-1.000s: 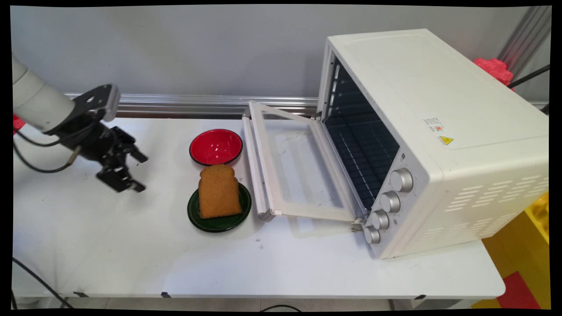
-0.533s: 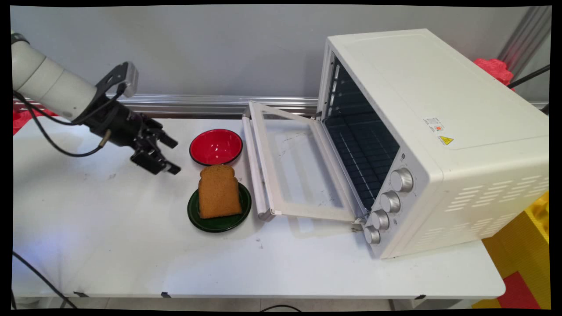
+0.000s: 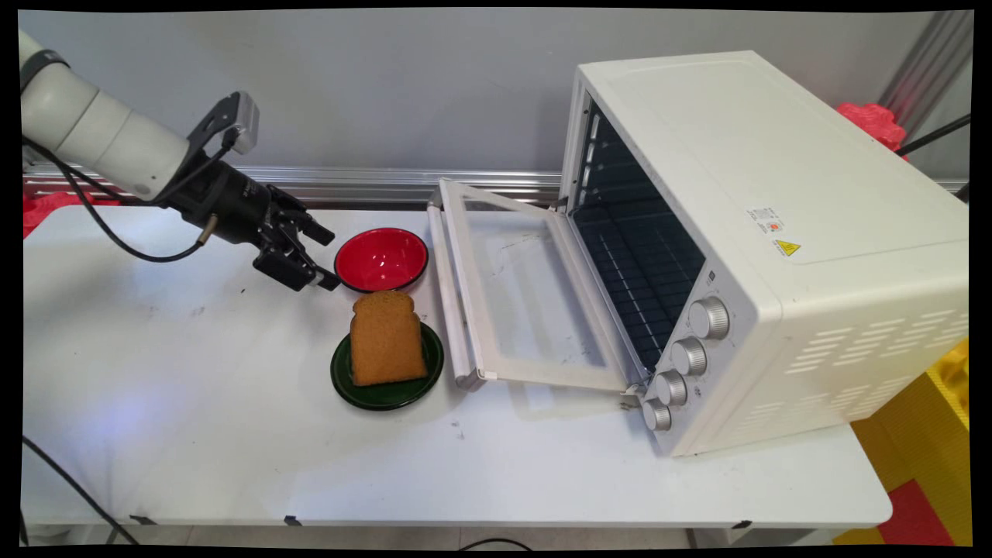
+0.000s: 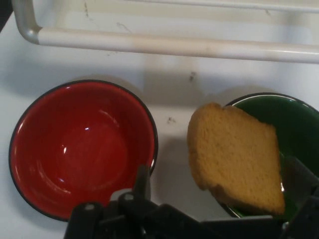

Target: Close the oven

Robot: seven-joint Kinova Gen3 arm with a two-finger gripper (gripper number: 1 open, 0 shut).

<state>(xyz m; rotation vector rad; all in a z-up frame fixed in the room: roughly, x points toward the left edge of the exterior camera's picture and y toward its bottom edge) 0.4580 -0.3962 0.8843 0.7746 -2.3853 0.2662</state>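
Note:
My black gripper (image 3: 327,260) hangs open just left of a red bowl (image 3: 380,258), a little above the table, with nothing between its fingers. A brown slice of toast (image 3: 385,339) leans on a dark green plate (image 3: 390,391) just in front of the bowl. In the hand view the red bowl (image 4: 82,147) lies at the left and the toast (image 4: 234,157) on the green plate (image 4: 294,119) at the right. The gripper (image 4: 221,180) rises from the bottom edge, one finger (image 4: 142,181) over the bowl's rim, the other over the plate.
A white toaster oven (image 3: 775,232) stands at the right, its glass door (image 3: 527,294) folded down flat towards the bowl and plate. The door's handle bar (image 4: 174,45) runs just beyond both dishes. Black cables hang from the arm at the left.
The gripper has travelled right and towards the back of the table, from the left part of the table to the red bowl's left side. Bowl, toast, plate and oven have not moved.

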